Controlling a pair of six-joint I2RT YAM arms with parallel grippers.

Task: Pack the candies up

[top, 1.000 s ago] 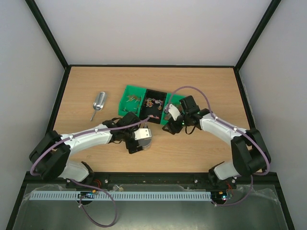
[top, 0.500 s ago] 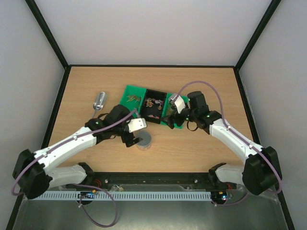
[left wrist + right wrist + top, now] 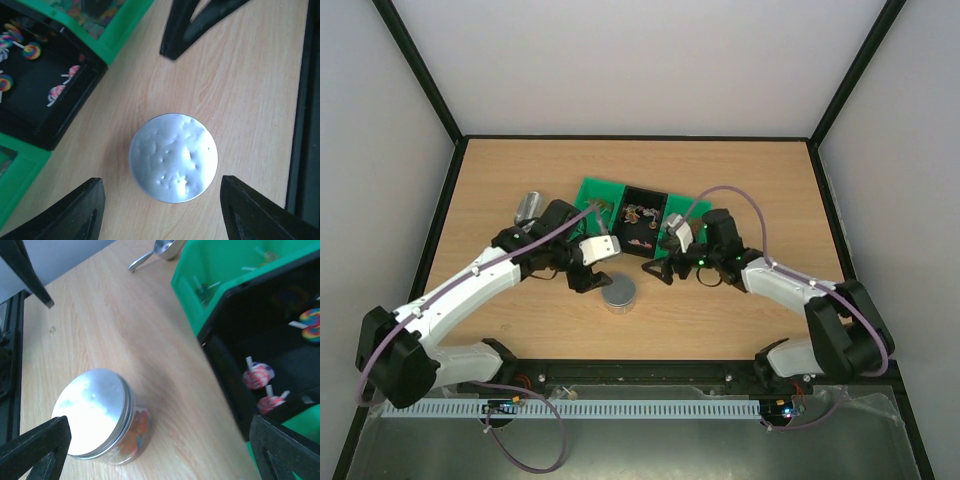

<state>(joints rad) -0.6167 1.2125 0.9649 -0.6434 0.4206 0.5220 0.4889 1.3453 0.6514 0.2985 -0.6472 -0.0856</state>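
Observation:
The clear jar (image 3: 127, 432) stands on the table with its round silver lid (image 3: 92, 410) on it; the lid also shows in the left wrist view (image 3: 173, 157) and the top view (image 3: 618, 292). Colourful candies (image 3: 136, 426) show through the glass. My left gripper (image 3: 584, 279) is open and empty just above the jar, its fingers (image 3: 75, 210) apart on either side of the lid. My right gripper (image 3: 660, 272) is open and empty just right of the jar, and its own view (image 3: 159, 420) shows the jar to the left between the fingers.
A black tray (image 3: 642, 200) with swirl lollipops (image 3: 257, 375) sits between two green trays (image 3: 592, 192) behind the jar. A metal scoop (image 3: 528, 204) lies to the left, partly hidden by my left arm. The table's near edge rail (image 3: 302, 125) is close to the jar.
My left gripper has come off the jar and risen above it, leaving the lidded jar standing. My right gripper has lowered toward the jar's right side.

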